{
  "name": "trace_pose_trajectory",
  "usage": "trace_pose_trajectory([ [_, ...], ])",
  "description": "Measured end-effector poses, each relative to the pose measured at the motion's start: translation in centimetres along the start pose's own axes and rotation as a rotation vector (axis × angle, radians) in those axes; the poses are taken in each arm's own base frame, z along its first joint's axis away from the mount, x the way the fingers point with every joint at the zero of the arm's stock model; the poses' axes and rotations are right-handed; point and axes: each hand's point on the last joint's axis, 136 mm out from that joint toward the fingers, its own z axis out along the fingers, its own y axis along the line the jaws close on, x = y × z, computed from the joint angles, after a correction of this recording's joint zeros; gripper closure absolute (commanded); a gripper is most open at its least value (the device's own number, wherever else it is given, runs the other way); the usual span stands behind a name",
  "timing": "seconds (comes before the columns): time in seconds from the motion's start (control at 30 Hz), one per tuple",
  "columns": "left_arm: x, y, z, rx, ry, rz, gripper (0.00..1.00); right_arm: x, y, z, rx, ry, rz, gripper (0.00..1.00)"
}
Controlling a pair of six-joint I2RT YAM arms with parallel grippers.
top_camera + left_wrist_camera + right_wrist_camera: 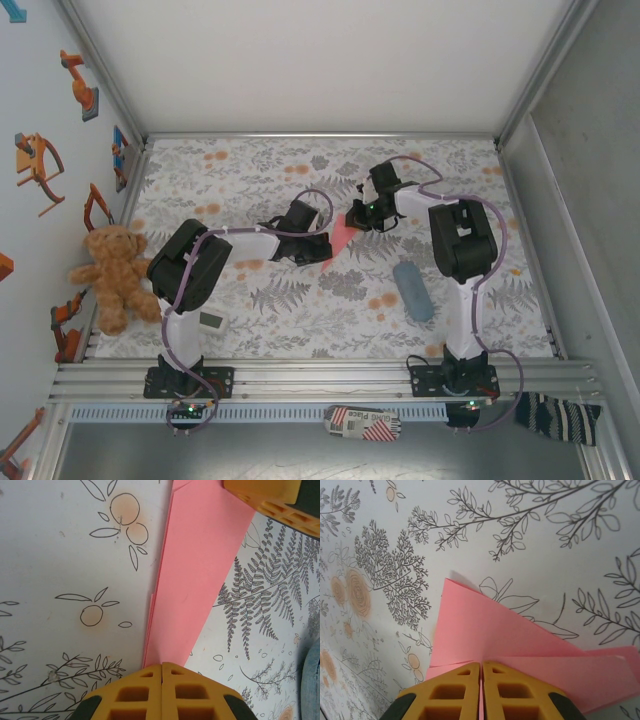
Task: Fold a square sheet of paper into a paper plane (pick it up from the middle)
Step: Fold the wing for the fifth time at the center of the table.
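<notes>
**Pink paper wedge lies between 2 closed pincers**

The pink paper (340, 240) lies on the floral table cover (300, 320) around the middle of the table. It is a narrow creased wedge between the 2 arms' tips. The left gripper (323, 251) reaches it from the left and the right gripper (353, 221) from the right and farther back.

In the left wrist view the left gripper (161, 690) has its yellow fingers (132, 695) pressed together with no gap. The pink paper (200, 570) narrows toward them, and its slim end runs under the fingertips. I cannot tell whether that end is pinched or only covered. A doubled edge shows along the wedge's left side. The other arm's yellow finger (265, 495) sits over the far, wider end of the paper.

In the right wrist view the right gripper (481, 690) is also closed. A thin pink line shows in the seam between its fingers (450, 692), so it pinches a layer of the pink paper (485, 635). Here the paper shows 2 overlapping folded flaps, the upper one lifted slightly off the cover at its left corner.

A grey-blue pouch (412, 290) lies apart from the paper, nearer the right arm's base. A teddy bear (112, 275) sits at the table's left edge
</notes>
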Motion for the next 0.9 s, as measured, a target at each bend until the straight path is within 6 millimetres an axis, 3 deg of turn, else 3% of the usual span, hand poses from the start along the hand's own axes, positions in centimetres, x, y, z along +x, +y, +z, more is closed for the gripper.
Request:
trace_pose_trajectory([
  [0.3, -0.3, -0.7, -0.5, 0.001, 0.011, 0.007, 0.92, 0.1, 0.0, 0.0, -0.008, 0.003, -0.011, 0.90],
  [0.57, -4.5, -4.5, -0.5, 0.071, -0.063, 0.040, 0.93, 0.0, -0.1, 0.0, -0.016, 0.002, -0.010, 0.90],
  [0.8, -4.3, -2.2, 2.7, 0.015, -0.023, 0.002, 0.95, 0.1, 0.0, 0.0, -0.023, 0.005, -0.010, 0.90],
  [0.9, -4.7, -1.9, 2.5, 0.009, -0.031, -0.005, 0.95, 0.1, 0.2, 0.0, -0.030, 0.008, -0.009, 0.90],
])
